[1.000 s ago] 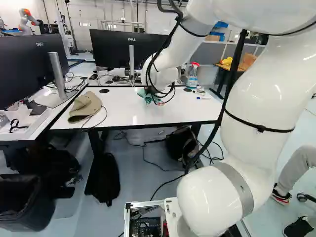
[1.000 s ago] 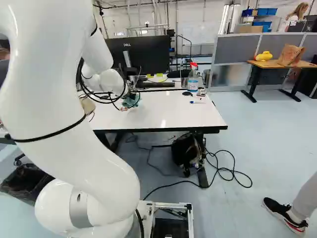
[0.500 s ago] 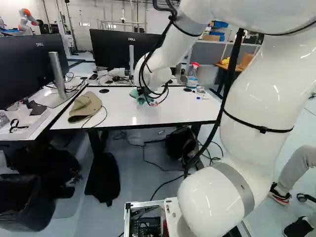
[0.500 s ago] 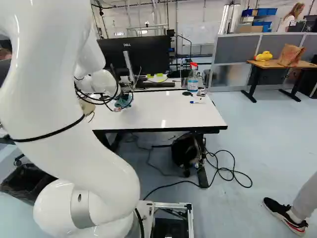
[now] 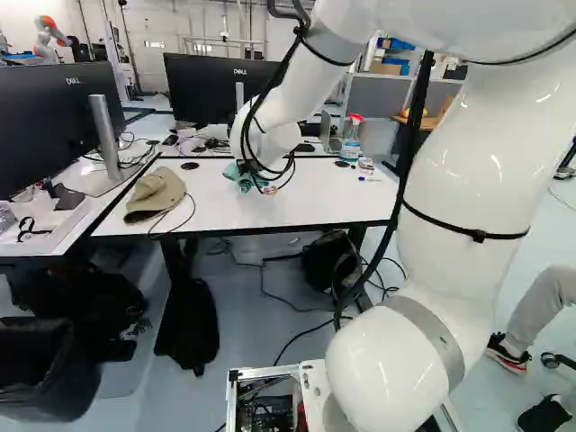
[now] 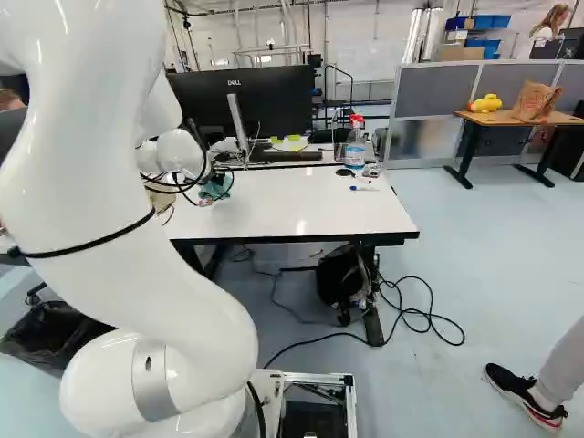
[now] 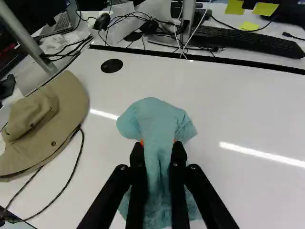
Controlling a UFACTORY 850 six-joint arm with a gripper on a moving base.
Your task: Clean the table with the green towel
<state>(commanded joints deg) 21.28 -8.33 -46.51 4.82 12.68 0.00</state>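
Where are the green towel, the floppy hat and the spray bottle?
Green towel (image 7: pixel 155 114): wrist view, on its bunched far end.
Floppy hat (image 7: pixel 74 102): wrist view, on its brim.
Spray bottle (image 6: pixel 354 157): right base view, on its body.

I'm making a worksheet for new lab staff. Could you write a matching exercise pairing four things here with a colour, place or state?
1. towel
2. hat
3. spray bottle
4. keyboard

A. red at the top
B. long and black
C. gripped by the hand
D. tan, with a brim

Pairs: 1-C, 2-D, 3-A, 4-B
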